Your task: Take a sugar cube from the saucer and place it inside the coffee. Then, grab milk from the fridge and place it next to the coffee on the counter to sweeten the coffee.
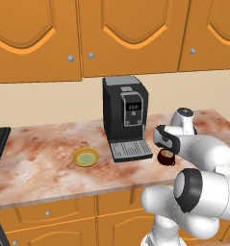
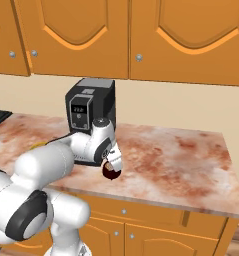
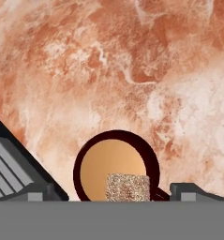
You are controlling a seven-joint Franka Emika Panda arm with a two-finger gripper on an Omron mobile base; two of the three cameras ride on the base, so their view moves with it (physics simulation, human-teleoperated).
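My pincer [image 3: 114,194] hangs with jaws spread wide, gripping nothing; the sugar cube [image 3: 128,187] sits between them at six o'clock, on the coffee [image 3: 114,169] directly below. I judge the fridge comes next.

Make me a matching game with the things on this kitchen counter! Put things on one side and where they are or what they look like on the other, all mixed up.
Things:
1. sugar cube
2. saucer
3. coffee machine
4. gripper

Descriptions:
A. tall and black, standing against the wall
B. open, right above the coffee cup
C. yellow with a green middle, left of the machine's tray
D. speckled and pale, over the brown coffee

Pairs: 1-D, 2-C, 3-A, 4-B
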